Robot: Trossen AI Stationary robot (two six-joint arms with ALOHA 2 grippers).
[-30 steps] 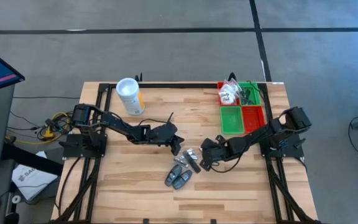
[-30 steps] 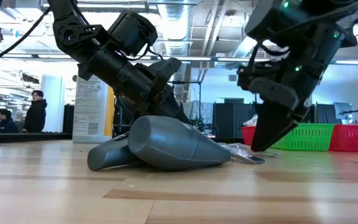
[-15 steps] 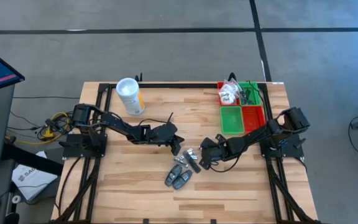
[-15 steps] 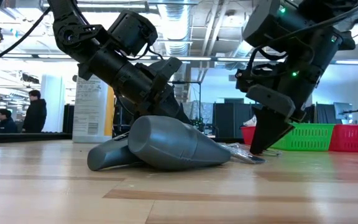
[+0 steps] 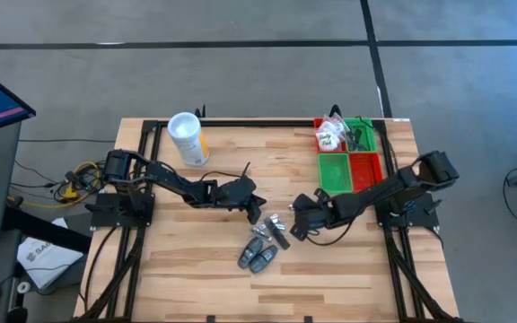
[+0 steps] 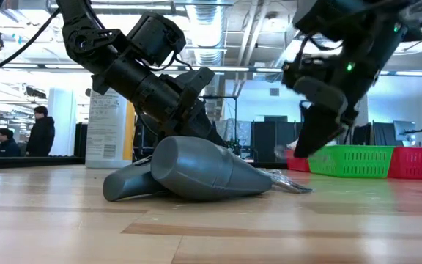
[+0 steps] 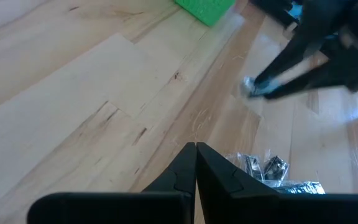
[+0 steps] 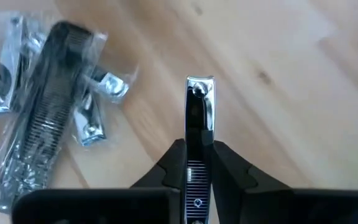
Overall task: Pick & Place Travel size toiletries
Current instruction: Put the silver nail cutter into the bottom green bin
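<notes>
A small pile of toiletries lies mid-table: clear-wrapped packets [image 5: 274,228] holding a black comb [image 8: 39,134] and small clippers [image 8: 93,122], and two grey tubes [image 5: 257,257] lying on their sides [image 6: 196,173]. My right gripper [image 5: 298,221] hangs above the table just right of the pile, shut on a silver nail clipper [image 8: 199,109]. My left gripper [image 5: 255,208] is shut and empty [image 7: 196,150], low over the table at the pile's far left. More toiletries sit in the far bins [image 5: 333,135]. My right gripper pinches the nail clipper by its ridged rear end [image 8: 197,169] between the two fingers [image 8: 227,167], which lie along it. The front end with the rivet [image 8: 199,90] sticks out past the fingertips. The clipper is lifted clear of the table [image 7: 251,86].
A green bin [image 5: 335,172] and a red bin [image 5: 367,166] stand at the table's right, with two more bins behind them. A white canister with a yellow label [image 5: 188,138] stands far left. People show in the room beyond [image 6: 41,132].
My right gripper has risen from the table beside the packets, carrying the nail clipper up clear of the wood and a little toward the bins. The pile and my left gripper have stayed where they were.
</notes>
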